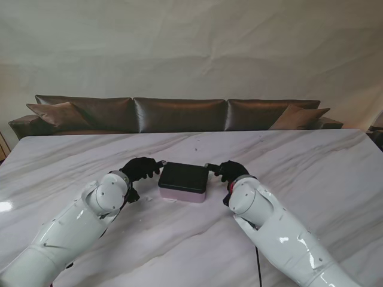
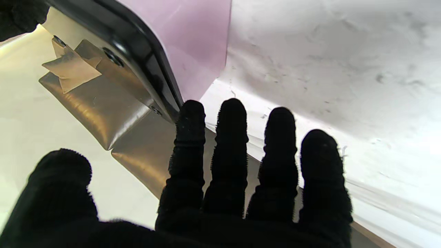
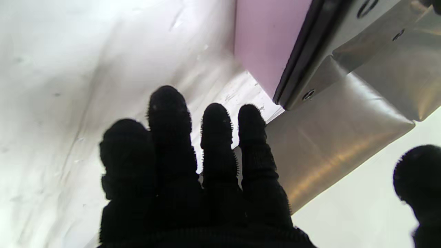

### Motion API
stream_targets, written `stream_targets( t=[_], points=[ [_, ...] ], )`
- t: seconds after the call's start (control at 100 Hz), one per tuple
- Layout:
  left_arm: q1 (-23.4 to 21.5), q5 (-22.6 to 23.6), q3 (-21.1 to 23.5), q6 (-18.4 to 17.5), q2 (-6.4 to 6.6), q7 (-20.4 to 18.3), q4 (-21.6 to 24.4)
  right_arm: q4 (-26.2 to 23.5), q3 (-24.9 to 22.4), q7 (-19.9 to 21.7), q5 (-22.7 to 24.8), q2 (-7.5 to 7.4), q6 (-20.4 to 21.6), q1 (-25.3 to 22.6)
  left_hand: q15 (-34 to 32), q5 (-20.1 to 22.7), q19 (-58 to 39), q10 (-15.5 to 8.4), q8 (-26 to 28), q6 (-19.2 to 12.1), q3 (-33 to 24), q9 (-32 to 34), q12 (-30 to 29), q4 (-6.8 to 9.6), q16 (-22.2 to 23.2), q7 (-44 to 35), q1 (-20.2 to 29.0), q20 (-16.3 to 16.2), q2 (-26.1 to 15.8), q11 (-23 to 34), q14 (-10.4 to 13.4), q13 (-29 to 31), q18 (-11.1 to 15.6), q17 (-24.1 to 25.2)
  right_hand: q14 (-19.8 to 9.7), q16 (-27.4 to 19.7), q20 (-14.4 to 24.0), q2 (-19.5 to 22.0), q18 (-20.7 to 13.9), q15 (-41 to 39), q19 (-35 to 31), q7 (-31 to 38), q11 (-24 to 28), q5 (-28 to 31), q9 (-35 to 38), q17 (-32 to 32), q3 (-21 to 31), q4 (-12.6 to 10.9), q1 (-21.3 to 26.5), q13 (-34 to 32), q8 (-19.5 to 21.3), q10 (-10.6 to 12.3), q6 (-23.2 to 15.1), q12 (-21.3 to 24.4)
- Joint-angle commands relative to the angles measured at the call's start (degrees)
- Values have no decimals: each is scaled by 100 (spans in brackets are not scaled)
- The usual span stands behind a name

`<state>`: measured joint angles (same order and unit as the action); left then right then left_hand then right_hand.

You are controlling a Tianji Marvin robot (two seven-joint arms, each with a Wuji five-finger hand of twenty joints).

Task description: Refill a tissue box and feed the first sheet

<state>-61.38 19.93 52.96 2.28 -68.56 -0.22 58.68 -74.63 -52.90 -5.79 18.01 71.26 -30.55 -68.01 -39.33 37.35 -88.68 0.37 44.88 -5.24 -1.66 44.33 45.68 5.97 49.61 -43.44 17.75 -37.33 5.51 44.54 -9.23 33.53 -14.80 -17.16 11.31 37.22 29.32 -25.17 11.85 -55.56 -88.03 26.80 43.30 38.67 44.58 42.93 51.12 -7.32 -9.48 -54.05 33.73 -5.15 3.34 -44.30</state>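
The tissue box (image 1: 184,181) sits in the middle of the marble table (image 1: 311,173), a pink body under a black lid (image 1: 184,175). My left hand (image 1: 140,168), in a black glove, is at the box's left end with fingers stretched toward the lid's far corner. My right hand (image 1: 230,171) mirrors it at the right end. In the left wrist view the fingers (image 2: 231,155) are spread apart beside the pink wall (image 2: 193,38) and the lid's edge (image 2: 144,58), holding nothing. The right wrist view shows spread fingers (image 3: 213,144) near the pink wall (image 3: 265,41). No tissue is visible.
A dark leather sofa (image 1: 179,113) runs along the table's far edge, with a pale wall behind it. Both white forearms (image 1: 78,227) (image 1: 281,233) lie over the near part of the table.
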Motion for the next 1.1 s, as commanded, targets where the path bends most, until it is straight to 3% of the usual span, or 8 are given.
stream_targets(
  t=[0.0, 0.14, 0.2, 0.38, 0.46, 0.71, 0.91, 1.09],
  points=[
    [-132, -32, 48, -67, 96, -38, -18, -173, -33, 258, 91, -182, -27, -184, 185, -372, 1853, -221, -249, 2, 6, -372, -137, -115, -151, 298, 172, 26, 146, -260, 157, -323, -5, 231, 215, -131, 68, -323, -174, 464, 229, -172, -243, -409, -441, -191, 112, -93, 154, 222, -108, 23, 104, 326],
    [-471, 334, 240, -81, 199, 43, 338, -591, -142, 353, 557, -325, -88, -552, 713, -1237, 2243, -443, -709, 142, -21, -1273, -508, -15, -518, 869, 521, 53, 441, -743, 309, -853, 96, 655, 83, -295, 119, -909, -44, 1066, 696, -209, -529, -1012, -1149, -568, 126, -283, 725, 707, -201, 61, 222, 814],
    [-598, 496, 288, -111, 236, 90, 474, -654, -150, 277, 692, -335, -80, -663, 928, -1454, 2441, -388, -1013, 251, -70, -1599, -741, 53, -708, 1137, 690, 60, 633, -940, 321, -1067, 106, 862, 37, -330, 121, -1105, -11, 1189, 817, -220, -608, -1171, -1389, -704, 110, -280, 887, 883, -221, 54, 283, 912],
    [-855, 1019, 286, -135, 337, 171, 805, -789, -137, 306, 976, -408, -23, -871, 1442, -1747, 2909, -293, -1941, 638, -262, -2167, -1577, 316, -1218, 1768, 1150, 64, 1317, -1507, 438, -1452, 212, 1331, -146, -313, 293, -1243, -153, 1372, 1028, -54, -577, -1646, -2015, -870, -208, 685, 1221, 1240, -216, 118, 358, 1153],
    [-891, 1114, 231, -149, 349, 199, 863, -798, -93, 287, 1035, -415, -56, -911, 1531, -1741, 3025, -220, -2267, 755, -320, -2274, -1882, 374, -1328, 1976, 1250, 63, 1519, -1637, 448, -1513, 226, 1422, -166, -323, 293, -1277, -201, 1424, 1104, -46, -603, -1735, -2191, -956, -218, 771, 1267, 1364, -211, 91, 385, 1176],
    [-917, 1290, 106, -16, 403, 47, 1058, -816, 109, 405, 1128, -457, -67, -973, 1528, -1736, 3092, -129, -2564, 871, -356, -2415, -2116, 417, -1361, 2195, 1349, 58, 1645, -1691, 428, -1568, 236, 1487, -211, -274, 368, -1321, -349, 1369, 1177, -21, -554, -1896, -2475, -1055, -68, 600, 1278, 1505, -187, 6, 486, 1220],
    [-756, 1283, -143, 34, 399, -33, 882, -687, 273, 324, 984, -388, -121, -897, 1317, -1710, 3058, -119, -2627, 878, -359, -2403, -2146, 422, -1212, 2158, 1351, 22, 1581, -1604, 423, -1534, 271, 1458, -185, -217, 449, -1367, -393, 1226, 1117, 29, -449, -1829, -2432, -1036, 33, 241, 1266, 1470, -168, -63, 524, 1243],
    [-647, 1190, -298, 43, 372, -46, 680, -591, 432, 226, 931, -331, -99, -799, 1195, -1702, 3025, -110, -2631, 877, -361, -2396, -2138, 429, -1108, 2112, 1352, 2, 1550, -1568, 413, -1527, 284, 1438, -200, -197, 462, -1379, -433, 1152, 1092, 76, -399, -1758, -2356, -1000, 54, 110, 1276, 1406, -160, -77, 518, 1248]
  ],
)
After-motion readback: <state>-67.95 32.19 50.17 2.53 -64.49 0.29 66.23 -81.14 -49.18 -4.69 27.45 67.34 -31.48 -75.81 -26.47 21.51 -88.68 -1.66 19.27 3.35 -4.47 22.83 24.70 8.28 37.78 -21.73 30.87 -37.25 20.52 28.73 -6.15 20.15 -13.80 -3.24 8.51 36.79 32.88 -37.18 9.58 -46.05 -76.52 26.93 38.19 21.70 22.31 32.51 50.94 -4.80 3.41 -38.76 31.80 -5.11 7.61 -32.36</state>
